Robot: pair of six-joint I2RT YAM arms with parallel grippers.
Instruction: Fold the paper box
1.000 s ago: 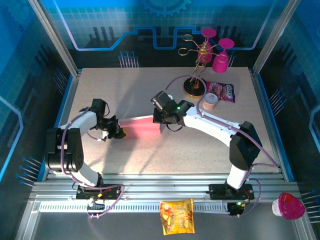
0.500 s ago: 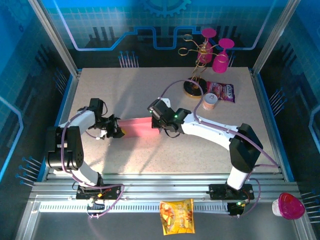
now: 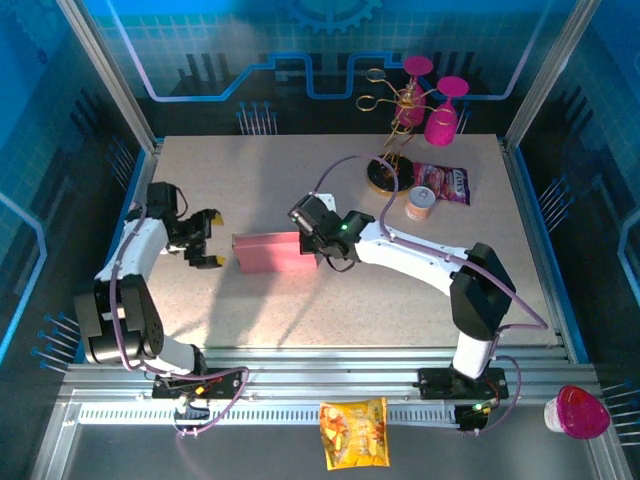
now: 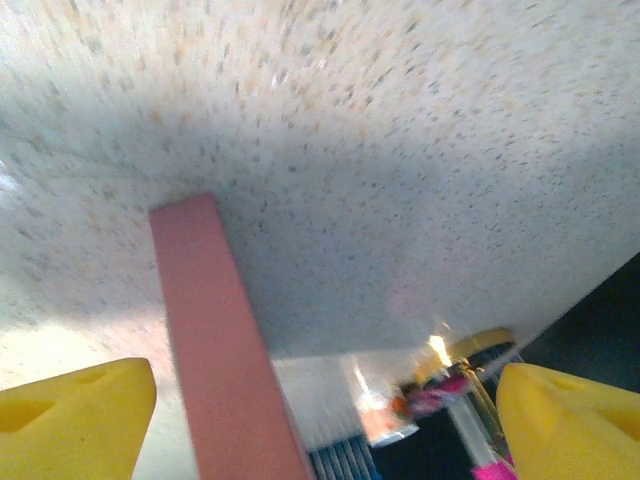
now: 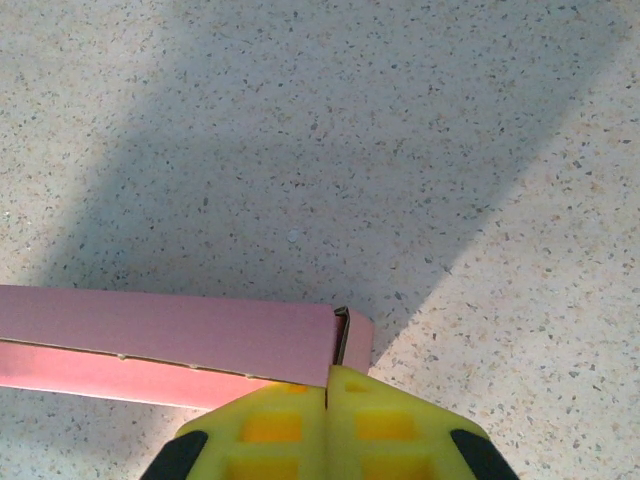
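Right gripper: yellow pads pressed flat together, with the thin end wall of the paper box apparently pinched in the seam between them. That makes it a closed grip on the box's right end.

Left gripper: jaws spread wide, nothing in them. It sits just off the box's left end, facing it, with a clear gap and no contact. In the left wrist view the box's end lies ahead on the surface, between the two yellow fingertips.

The box is a long pink rectangle resting on the speckled table, a little left of centre, long axis running left–right between the two grippers.

Far right corner, well apart from the box: magenta goblets on a wire rack, a printed snack bag, a small can.
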